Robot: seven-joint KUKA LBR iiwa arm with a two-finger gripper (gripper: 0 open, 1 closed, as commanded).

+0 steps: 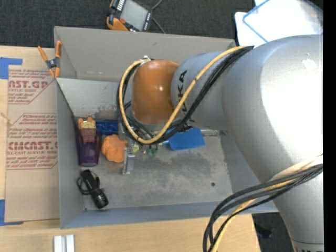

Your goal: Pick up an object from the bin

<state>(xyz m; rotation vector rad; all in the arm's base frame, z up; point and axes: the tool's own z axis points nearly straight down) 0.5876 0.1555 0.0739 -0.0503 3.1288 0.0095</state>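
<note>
Just right of the orange lump (112,149), the gripper (128,164) hangs low over the bin (173,185) floor. Its spread cannot be told, and no hold on anything is evident. The lump lies unlifted, so grasping and lifting seem yet to do.

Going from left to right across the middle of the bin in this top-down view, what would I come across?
purple container → orange lump → the robot's hand → flat blue piece. The small blue block and the black item overlap others sideways, so I left them out.
</note>
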